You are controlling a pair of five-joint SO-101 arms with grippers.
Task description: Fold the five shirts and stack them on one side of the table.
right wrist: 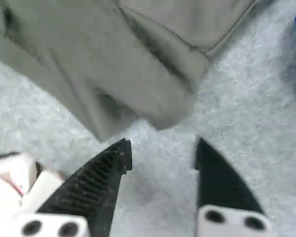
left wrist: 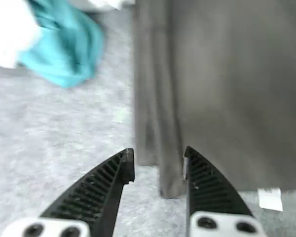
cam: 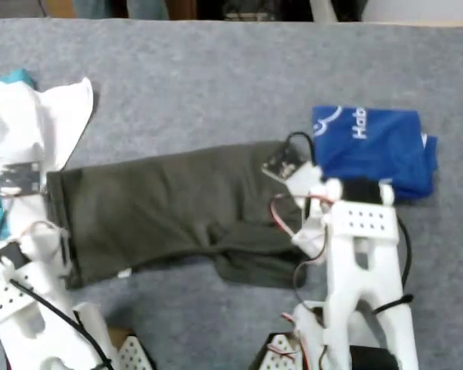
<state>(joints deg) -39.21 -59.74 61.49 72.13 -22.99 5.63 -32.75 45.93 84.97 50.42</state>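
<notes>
The olive shirt (cam: 170,208) blocks the middle of the bench (cam: 216,69). The far strip lies bare, between white pile (cam: 31,123) and blue shirt (cam: 374,150).

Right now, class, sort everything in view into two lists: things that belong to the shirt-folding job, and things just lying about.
Belongs to the job: dark olive shirt, folded blue shirt, white shirt, teal garment, left hand, right hand.

Just there: grey table cover, arm cables.
</notes>
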